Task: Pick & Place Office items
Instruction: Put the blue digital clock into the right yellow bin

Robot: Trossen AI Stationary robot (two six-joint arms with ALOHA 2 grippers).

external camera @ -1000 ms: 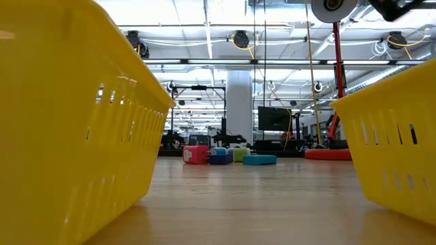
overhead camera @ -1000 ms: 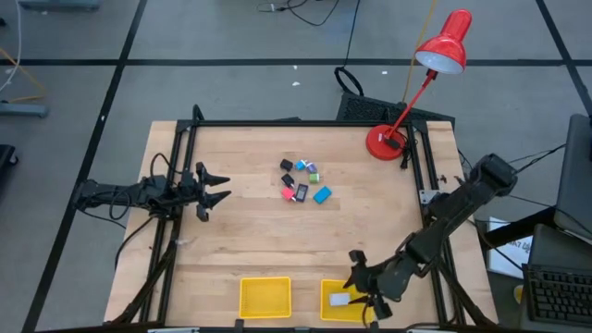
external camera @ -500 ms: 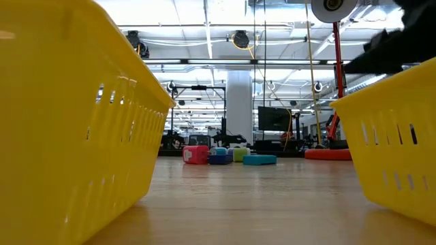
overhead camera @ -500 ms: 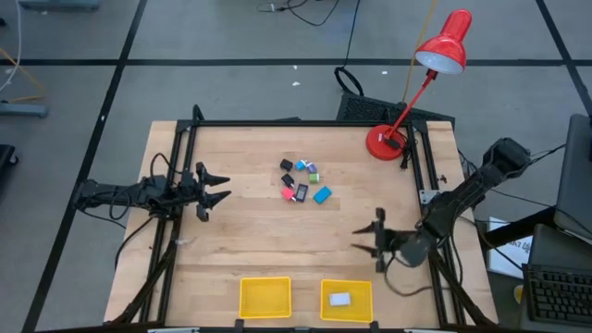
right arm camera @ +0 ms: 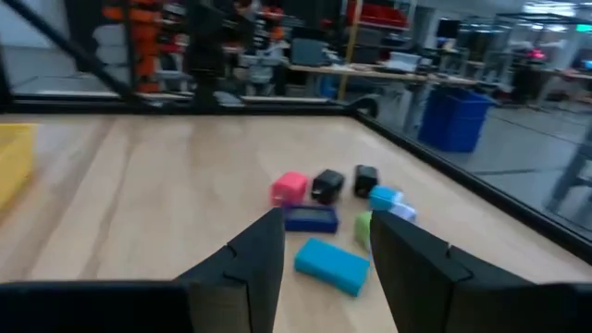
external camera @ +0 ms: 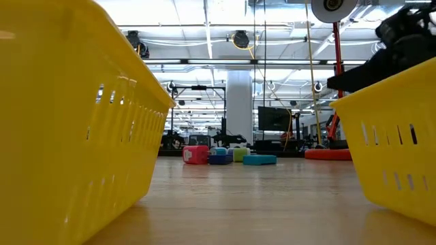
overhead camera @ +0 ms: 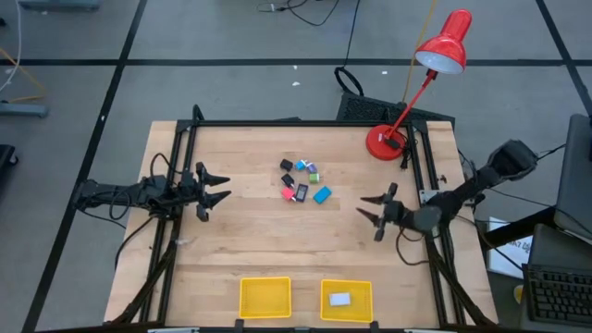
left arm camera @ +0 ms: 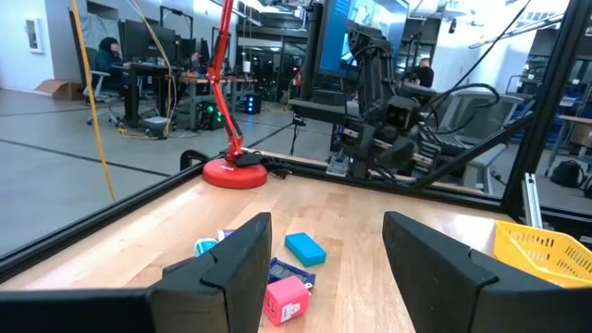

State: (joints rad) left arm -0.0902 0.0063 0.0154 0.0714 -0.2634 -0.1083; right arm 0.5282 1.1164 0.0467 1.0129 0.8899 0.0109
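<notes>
**Two yellow trays, one white item in**

Near the front edge of the tabletop (overhead camera: 231, 250): left yellow tray (overhead camera: 265, 298), showing nothing inside from above; right yellow tray (overhead camera: 346, 300), holding one small white-silver item (overhead camera: 339, 299) — alone on the tray floor.

Remaining office items (overhead camera: 302, 181) clustered at mid-tabletop, well apart from both trays: pink-red block (overhead camera: 288, 193), dark flat piece (overhead camera: 302, 192) just beside it, light blue block (overhead camera: 322, 195), two black pieces (overhead camera: 288, 166), a small green one (overhead camera: 314, 177).

Bare wood between cluster and trays — wide open lane. Red desk lamp (overhead camera: 407, 102) standing at the far right corner, base beside the frame rail.

Right gripper (overhead camera: 370, 210) over the tabletop's right side, pointing at the cluster, fingers (right arm camera: 250, 259) spread apart with nothing between them. Left gripper (overhead camera: 217, 188) at the left edge, likewise parted and holding nothing, aimed across at the items.
</notes>
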